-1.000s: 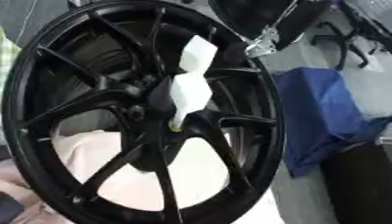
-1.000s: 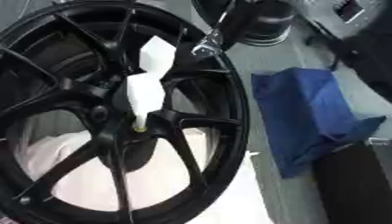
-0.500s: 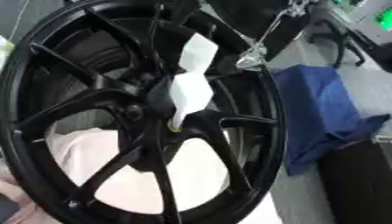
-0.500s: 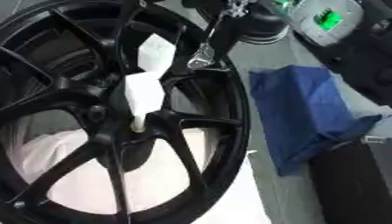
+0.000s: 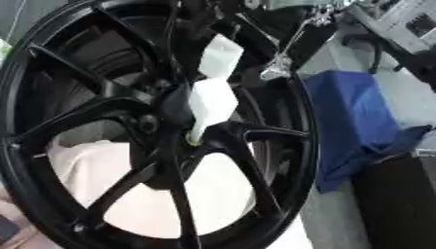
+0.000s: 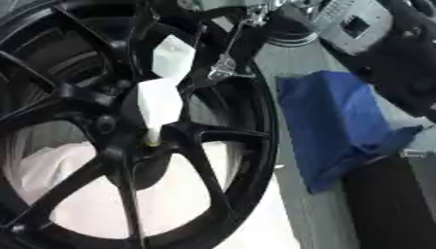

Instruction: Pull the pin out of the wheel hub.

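Pin stands white and stiff in the black wheel hub; I'd grasp its wide upper body. Right hand near the rim, fingers' state unclear.

Off to my right: a crumpled blue cloth.
It lies on the grey floor, touching a dark block; something pale shows lower left.
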`<state>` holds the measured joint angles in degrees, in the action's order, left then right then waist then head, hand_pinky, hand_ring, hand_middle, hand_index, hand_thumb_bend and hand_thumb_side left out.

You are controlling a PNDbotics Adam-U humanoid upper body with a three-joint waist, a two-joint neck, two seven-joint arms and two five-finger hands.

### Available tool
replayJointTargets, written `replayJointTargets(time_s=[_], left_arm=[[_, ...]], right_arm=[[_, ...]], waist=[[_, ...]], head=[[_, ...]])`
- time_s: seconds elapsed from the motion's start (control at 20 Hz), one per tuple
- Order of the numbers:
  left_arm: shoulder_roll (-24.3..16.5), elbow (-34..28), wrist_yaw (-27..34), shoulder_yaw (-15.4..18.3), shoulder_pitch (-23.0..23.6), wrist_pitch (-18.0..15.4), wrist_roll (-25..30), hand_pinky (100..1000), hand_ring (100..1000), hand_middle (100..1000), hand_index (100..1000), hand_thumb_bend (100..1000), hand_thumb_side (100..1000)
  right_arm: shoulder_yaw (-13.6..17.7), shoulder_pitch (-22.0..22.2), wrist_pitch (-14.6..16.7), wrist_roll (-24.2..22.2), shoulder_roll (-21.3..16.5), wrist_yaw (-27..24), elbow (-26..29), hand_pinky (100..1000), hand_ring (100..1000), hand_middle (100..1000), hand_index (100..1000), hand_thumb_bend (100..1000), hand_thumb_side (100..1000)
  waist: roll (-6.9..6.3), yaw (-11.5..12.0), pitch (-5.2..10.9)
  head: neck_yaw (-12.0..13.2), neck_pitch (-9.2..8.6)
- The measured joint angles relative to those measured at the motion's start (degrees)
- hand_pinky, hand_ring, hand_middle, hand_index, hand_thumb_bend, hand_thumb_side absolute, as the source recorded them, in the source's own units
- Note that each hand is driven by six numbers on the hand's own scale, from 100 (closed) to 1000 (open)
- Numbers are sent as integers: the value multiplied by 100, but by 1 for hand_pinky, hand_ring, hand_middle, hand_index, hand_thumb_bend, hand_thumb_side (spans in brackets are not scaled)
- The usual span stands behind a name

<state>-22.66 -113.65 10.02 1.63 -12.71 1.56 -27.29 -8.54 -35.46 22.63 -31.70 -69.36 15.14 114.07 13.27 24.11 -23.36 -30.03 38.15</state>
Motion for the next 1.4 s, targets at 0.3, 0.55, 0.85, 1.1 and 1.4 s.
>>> replayJointTargets(time_s=[0.3, 0.55, 0.85, 1.1, 1.4], left_arm=[[4, 0, -3, 0, -1, 3, 0, 693, 437, 461, 716, 337, 606], [7, 0, -6, -1, -1, 5, -1, 694, 436, 461, 716, 335, 606], [12, 0, -7, -1, 0, 13, -9, 695, 436, 461, 716, 334, 608], [41, 0, -7, -1, 0, 18, -15, 696, 435, 460, 716, 332, 609], [57, 0, -8, -1, 0, 19, -16, 697, 435, 460, 716, 330, 610]], right_arm=[[-79, -39, -82, -36, 3, 113, 0, 873, 845, 781, 852, 465, 117], [-140, -78, -137, -116, 6, 213, -3, 871, 845, 780, 847, 458, 106], [-141, -78, -147, -156, 18, 345, -145, 870, 844, 774, 837, 444, 100], [-141, -80, -147, -157, 60, 360, -248, 869, 844, 773, 835, 438, 100], [-141, -86, -151, -161, 86, 386, -335, 870, 839, 746, 813, 429, 100]], waist=[[27, 38, -32], [27, 60, -42], [27, 61, -64], [27, 61, -67], [27, 71, -73]], head=[[-40, -6], [-69, -51], [-84, -55], [-91, -56], [-114, -74]])
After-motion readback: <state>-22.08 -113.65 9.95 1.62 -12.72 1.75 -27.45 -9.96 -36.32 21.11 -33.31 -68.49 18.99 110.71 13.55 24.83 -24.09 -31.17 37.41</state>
